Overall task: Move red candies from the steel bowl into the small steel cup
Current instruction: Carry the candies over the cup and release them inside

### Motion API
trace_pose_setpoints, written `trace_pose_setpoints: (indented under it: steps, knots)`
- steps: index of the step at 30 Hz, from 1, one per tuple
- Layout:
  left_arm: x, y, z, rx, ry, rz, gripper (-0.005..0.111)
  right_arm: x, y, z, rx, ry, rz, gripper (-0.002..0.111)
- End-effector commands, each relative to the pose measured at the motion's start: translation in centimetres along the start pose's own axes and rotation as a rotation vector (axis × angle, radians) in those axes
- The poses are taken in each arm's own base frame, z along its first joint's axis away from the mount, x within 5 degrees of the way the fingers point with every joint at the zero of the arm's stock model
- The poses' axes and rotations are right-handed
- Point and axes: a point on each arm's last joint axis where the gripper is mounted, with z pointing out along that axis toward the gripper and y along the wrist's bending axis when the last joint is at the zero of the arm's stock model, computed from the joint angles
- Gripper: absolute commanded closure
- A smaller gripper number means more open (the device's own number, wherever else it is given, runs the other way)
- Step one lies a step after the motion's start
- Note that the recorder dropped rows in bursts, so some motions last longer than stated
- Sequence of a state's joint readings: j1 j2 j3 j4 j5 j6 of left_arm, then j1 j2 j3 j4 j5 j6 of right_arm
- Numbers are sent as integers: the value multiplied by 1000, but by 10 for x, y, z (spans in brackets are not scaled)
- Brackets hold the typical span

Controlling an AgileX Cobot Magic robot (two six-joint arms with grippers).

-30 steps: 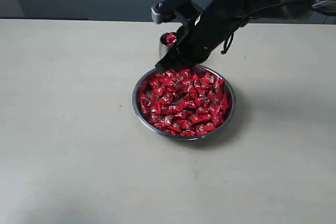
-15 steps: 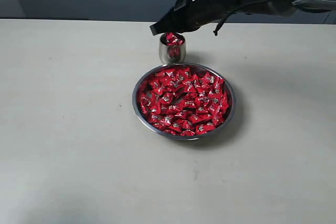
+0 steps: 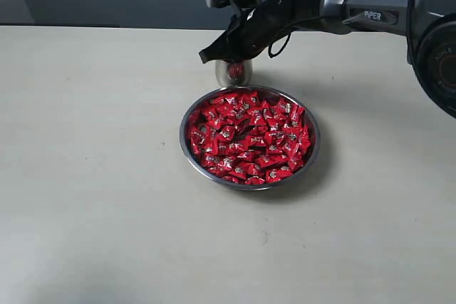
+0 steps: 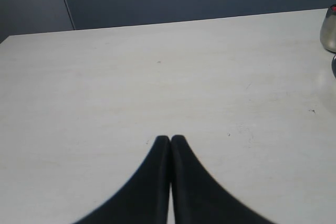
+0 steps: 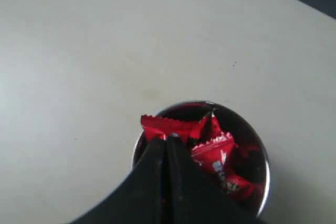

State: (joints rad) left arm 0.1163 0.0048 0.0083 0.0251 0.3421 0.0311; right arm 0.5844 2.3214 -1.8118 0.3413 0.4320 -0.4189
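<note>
Right wrist view: right gripper (image 5: 167,139), jaws clenched on 1 red candy (image 5: 173,126), over the part-filled small steel cup (image 5: 252,135); steel bowl (image 3: 183,137) heaped, most transfer pending; left gripper (image 4: 170,139) jaws clenched.

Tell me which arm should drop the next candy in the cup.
Right: the right hand holds a shiny red candy above the small steel cup; the left hand is shut over table.
</note>
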Motion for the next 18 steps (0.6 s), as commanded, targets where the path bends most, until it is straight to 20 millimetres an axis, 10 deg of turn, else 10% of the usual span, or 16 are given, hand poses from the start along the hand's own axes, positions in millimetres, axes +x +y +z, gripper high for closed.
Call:
trace_pose_setpoints:
  steps: [1, 18]
  knots:
    - [-3, 0, -1, 6, -19, 2, 106, 1, -17, -2, 24, 3, 45, 108]
    - [-3, 0, -1, 6, -19, 2, 106, -4, -16, -12, 14, 2, 55, 76]
